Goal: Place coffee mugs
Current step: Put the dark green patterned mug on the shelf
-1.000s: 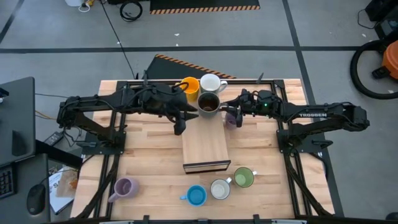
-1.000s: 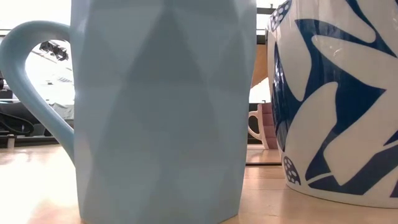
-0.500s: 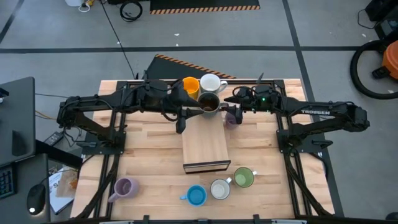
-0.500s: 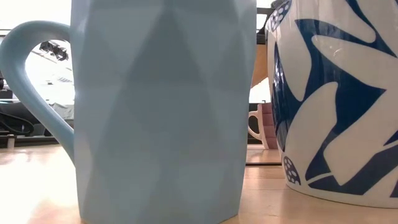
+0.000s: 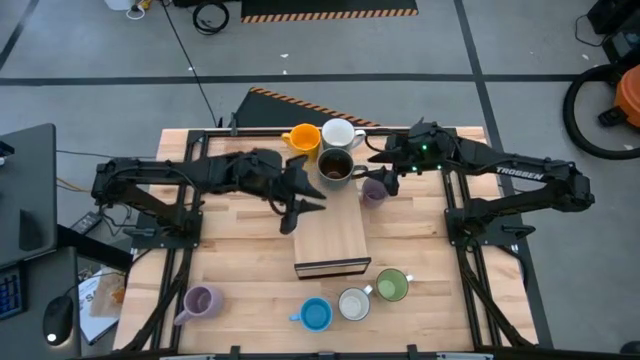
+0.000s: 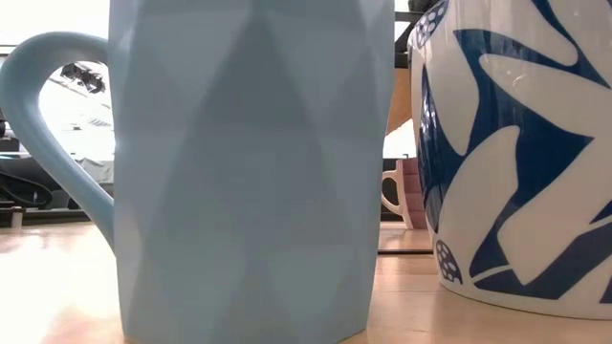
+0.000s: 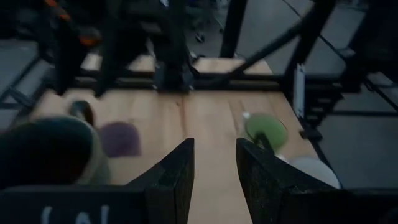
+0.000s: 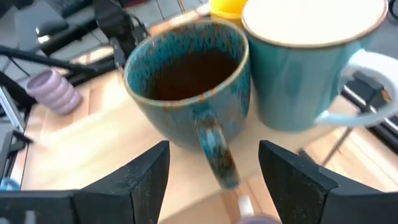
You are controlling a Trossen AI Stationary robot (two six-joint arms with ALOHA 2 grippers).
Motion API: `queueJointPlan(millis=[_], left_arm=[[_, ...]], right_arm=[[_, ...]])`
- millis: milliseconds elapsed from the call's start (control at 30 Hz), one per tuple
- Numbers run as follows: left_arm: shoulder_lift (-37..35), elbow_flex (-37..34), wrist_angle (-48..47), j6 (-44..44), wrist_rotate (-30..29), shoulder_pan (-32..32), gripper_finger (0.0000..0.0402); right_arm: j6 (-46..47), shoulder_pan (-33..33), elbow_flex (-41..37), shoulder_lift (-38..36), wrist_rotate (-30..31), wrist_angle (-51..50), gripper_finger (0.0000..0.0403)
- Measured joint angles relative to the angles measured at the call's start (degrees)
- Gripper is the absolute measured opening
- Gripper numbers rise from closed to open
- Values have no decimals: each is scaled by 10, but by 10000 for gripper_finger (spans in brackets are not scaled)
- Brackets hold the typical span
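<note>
from above, the right gripper (image 5: 383, 178) hangs with jaws spread, gripping nothing, just above a lavender mug (image 5: 373, 190) beside the teal mug (image 5: 335, 168) on the wooden board (image 5: 330, 237). the left gripper (image 5: 298, 200) hovers over the board's edge, fingers parted and empty. low down, a pale blue mug (image 6: 249, 162) fills the view. the right wrist sees the teal mug's handle between its open fingers (image 8: 146, 174).

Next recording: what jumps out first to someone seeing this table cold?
A cluster of mugs at the table's far edge: the orange mug, a white mug and the teal mug, which stands at the far end of the wooden board. Both arms meet there, the right end effector open beside a lavender mug, the left end effector over the board's left edge.
</note>
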Motion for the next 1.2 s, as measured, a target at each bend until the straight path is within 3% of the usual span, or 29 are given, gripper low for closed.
queueJointPlan(millis=[500, 700, 867, 967, 1200], left_arm=[[-4, -6, -132, -63, -6, -22, 125], [-4, -5, -167, -125, 11, -21, 125], [-4, -5, -259, -174, 43, -21, 125], [-4, -5, -269, -176, 6, -21, 125], [0, -5, -239, -134, -185, -21, 125]], right_arm=[[-27, 7, 29, 0, 0, -178, 252], [-30, 7, 14, 1, 4, -195, 252], [-43, 8, 12, 1, 4, -183, 250], [-62, 9, 12, 1, 8, -153, 249], [-94, 7, 12, 8, 21, -125, 249]])
